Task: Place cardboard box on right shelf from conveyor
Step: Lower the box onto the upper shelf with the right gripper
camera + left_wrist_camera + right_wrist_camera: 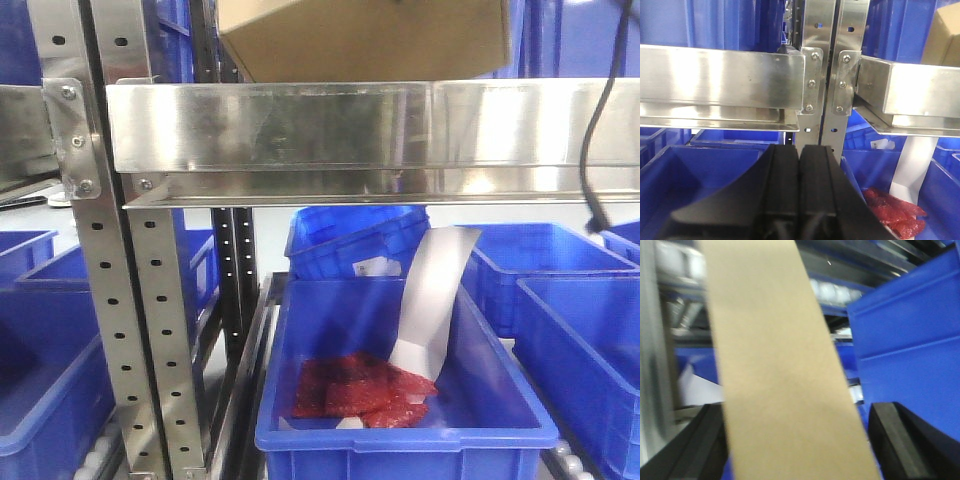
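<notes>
Above the right shelf [370, 125] hangs the cardboard box [785, 375], clamped in right gripper [797, 440]; left gripper [799, 185] closed, empty

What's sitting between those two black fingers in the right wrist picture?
The cardboard box, a tan slab filling the gap between the right gripper's fingers, shown in the right wrist view.
</notes>
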Robot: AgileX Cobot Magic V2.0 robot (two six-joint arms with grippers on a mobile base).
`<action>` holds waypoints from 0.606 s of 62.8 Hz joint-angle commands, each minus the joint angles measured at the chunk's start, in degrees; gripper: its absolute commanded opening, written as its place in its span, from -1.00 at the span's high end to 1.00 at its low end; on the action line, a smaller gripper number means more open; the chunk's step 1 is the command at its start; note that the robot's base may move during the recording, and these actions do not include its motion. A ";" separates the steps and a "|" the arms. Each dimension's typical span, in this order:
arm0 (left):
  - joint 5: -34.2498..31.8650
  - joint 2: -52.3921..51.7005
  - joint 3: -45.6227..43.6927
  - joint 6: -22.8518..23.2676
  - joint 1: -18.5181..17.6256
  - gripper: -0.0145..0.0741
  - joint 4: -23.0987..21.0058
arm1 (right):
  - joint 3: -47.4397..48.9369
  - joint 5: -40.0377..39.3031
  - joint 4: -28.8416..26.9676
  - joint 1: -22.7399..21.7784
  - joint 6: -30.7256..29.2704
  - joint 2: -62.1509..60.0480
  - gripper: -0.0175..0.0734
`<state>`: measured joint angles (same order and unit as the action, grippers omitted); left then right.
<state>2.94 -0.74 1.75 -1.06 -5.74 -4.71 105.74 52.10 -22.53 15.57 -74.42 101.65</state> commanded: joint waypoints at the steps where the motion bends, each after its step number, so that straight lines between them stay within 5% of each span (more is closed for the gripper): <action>1: -5.19 -0.59 -0.19 0.40 0.05 0.94 -0.50 | 2.01 -0.68 -2.23 -0.04 1.65 -3.66 -0.78; 14: -5.19 -0.59 -0.19 0.40 0.05 0.94 -0.50 | 2.01 3.98 -3.08 0.03 3.94 -3.90 -0.78; 30: -5.19 -0.59 -0.19 0.40 0.05 0.94 -0.50 | 2.01 8.32 -14.29 0.03 4.24 -6.99 -0.78; 38: -5.19 -0.59 -0.19 0.40 0.05 0.94 -0.50 | 2.01 7.51 -17.14 0.03 10.87 -9.40 -0.78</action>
<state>2.94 -0.74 1.75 -1.06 -5.74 -4.71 105.74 62.14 -35.04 15.67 -67.67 96.74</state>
